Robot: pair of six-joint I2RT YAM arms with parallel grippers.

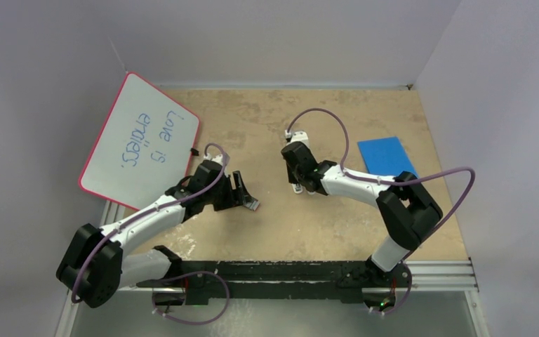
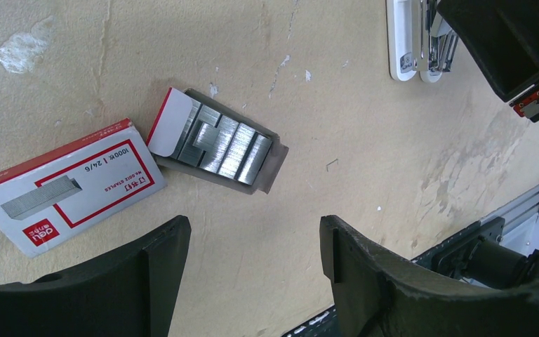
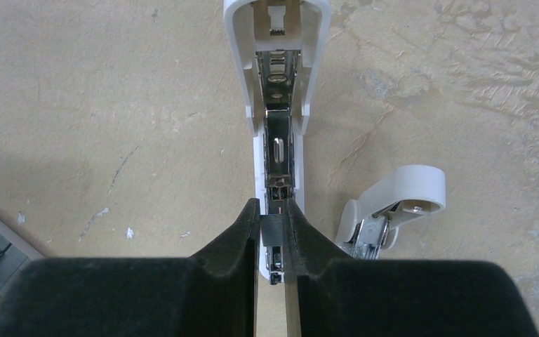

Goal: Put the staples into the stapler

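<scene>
The staples [image 2: 224, 144], a ribbed grey metal block, lie in an open grey card tray beside a red-and-white staple box [image 2: 70, 186]. My left gripper [image 2: 256, 232] hovers just to the left of them, open, with bare table between its fingers. The stapler [image 3: 278, 140] lies flat on the table with its white lid swung open and its metal channel showing. My right gripper [image 3: 274, 210] is shut on a small grey strip of staples, over the near end of that channel. In the top view the left gripper [image 1: 242, 191] and right gripper [image 1: 298, 179] sit mid-table, a short gap apart.
A stubby white piece with metal parts [image 3: 396, 200] lies just right of the stapler. A whiteboard [image 1: 140, 140] leans at the back left and a blue sheet [image 1: 387, 156] lies at the right. A metal rail [image 1: 309, 274] runs along the near edge.
</scene>
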